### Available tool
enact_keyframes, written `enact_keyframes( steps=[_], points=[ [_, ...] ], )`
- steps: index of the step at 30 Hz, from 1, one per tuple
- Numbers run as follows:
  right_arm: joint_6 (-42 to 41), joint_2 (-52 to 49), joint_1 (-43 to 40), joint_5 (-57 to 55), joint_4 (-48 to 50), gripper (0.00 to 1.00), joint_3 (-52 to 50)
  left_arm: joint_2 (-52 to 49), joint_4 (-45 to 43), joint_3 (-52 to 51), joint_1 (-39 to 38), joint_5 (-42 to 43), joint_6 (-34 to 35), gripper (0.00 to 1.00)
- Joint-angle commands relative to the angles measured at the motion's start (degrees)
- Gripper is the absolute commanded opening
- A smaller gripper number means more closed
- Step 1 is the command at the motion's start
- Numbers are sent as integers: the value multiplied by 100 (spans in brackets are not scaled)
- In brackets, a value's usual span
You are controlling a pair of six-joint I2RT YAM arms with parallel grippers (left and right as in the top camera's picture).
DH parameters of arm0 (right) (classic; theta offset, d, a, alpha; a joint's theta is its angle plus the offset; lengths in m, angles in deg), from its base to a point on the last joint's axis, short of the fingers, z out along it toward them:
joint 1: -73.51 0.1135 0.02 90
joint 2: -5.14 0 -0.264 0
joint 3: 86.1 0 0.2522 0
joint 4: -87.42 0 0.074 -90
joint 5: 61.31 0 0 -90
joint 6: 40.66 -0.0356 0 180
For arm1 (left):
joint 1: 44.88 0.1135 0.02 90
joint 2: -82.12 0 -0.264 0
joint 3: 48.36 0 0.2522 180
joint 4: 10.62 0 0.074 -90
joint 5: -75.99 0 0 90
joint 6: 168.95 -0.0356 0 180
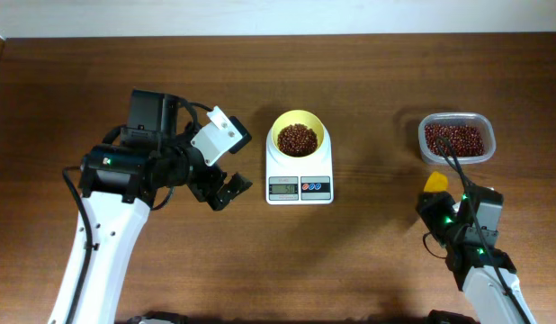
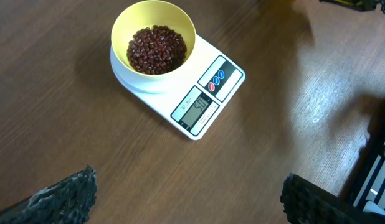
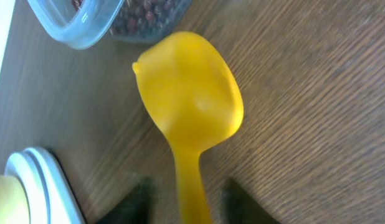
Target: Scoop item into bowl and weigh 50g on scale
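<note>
Overhead view: beans (image 1: 297, 139) heaped in bowl (image 1: 316, 126) on scale (image 1: 299, 187), more in tub (image 1: 488, 121); loose, light, prone to roll, likely best moved by scoop (image 3: 189, 106), taken by its handle; left jaws apart, empty; right jaws flank that handle, clamped or not I cannot tell.

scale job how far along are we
Done: the bowl sits on the scale holding beans, and the display looks like 50, though it is not sharp. In hand: the scoop, no beans showing on it, has its handle between the right gripper fingers; grip unclear. The left gripper is open. Left: probably just confirming the reading and parking the scoop.
</note>
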Motion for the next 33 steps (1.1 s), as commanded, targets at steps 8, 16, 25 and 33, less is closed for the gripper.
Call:
enact_keyframes(
  steps=[8,16,25,33],
  points=[
    [24,-31,33,758,26,82,-61,-24,7,-13,20,2,-90,99],
    [26,264,33,1563,894,93,-24,-24,7,-13,20,2,-90,99],
    [118,-111,35,382,1698,12,-24,-24,7,-13,20,2,-90,99],
    [898,-1443,35,614,2601,4,181,-24,7,-13,20,2,-90,99]
  ],
)
